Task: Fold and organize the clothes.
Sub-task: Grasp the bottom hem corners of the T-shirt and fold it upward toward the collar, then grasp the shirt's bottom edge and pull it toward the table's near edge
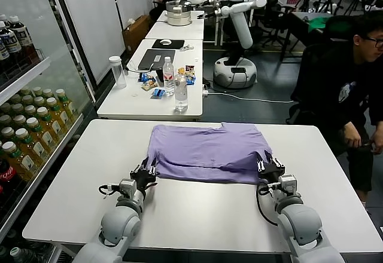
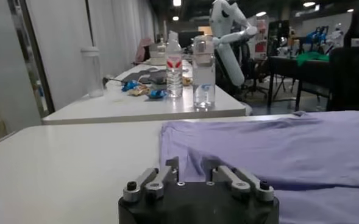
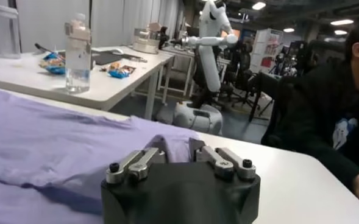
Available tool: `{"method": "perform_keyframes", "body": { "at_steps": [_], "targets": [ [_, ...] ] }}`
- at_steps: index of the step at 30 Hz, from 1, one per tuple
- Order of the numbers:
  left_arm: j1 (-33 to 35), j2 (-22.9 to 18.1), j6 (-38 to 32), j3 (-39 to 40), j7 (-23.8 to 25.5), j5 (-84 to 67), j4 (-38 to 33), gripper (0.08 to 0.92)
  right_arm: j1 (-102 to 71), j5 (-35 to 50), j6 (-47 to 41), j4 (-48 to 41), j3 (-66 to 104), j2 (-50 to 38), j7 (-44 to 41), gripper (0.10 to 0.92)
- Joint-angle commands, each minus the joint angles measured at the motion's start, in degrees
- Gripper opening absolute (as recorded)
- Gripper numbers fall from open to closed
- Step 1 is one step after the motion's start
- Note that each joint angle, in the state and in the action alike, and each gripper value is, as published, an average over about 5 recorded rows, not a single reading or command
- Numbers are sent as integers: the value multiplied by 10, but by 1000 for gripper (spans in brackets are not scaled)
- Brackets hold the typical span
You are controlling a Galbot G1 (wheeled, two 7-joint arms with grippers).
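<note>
- Both grippers, left gripper (image 1: 147, 171) and right gripper (image 1: 268, 167), sit at the T-shirt (image 1: 207, 150) front corners, fingers spread a little, not pinching.
- Soft, thin, light; probably best taken at the hem corners.
- It lies flat on the white table (image 1: 84, 173).

— What is hidden at my left hand (image 1: 145, 173)?

— Its fingertips meet the T-shirt (image 1: 208, 152) hem; whether cloth lies between them cannot be determined. The left wrist view crops the hand body at the frame edge.

— And my right hand (image 1: 269, 168)?

— Same condition: cloth meets the fingertips. The table (image 1: 90, 173) beneath the shirt is concealed. Labels on the bottle (image 1: 181, 91) behind are too small to read.
</note>
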Motion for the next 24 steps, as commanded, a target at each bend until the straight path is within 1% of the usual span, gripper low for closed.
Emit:
{"method": "perform_keyframes", "body": {
  "at_steps": [1,3,7,10,13,15,17,20,22,24],
  "targets": [
    [46,-4,1,-10,-12,7,-42,509,-26,-9,0,16,24,4,-2,621],
    [53,-6,2,-11,-13,5,-46,561,-41,-5,0,23,39,3,-1,691],
    [44,-7,5,-6,-12,-1,-33,682,-54,3,-13,14,55,4,9,789],
    [22,-8,8,-1,-13,-7,-6,763,-60,12,-28,-2,60,5,14,818],
    [3,-9,10,3,-16,-10,23,809,-64,22,-39,-12,57,5,16,822],
    [-5,-9,11,5,-17,-10,36,807,-64,27,-43,-15,54,7,17,822],
    [-10,-9,13,8,-19,-10,44,781,-62,31,-47,-20,49,8,17,823],
    [-14,-8,16,10,-20,-11,54,707,-55,34,-53,-31,40,10,18,818],
    [-16,-8,18,11,-21,-14,58,647,-48,39,-57,-37,33,11,18,793],
    [-16,-7,20,12,-22,-21,60,595,-42,45,-59,-41,26,12,18,741]
  ]
}}
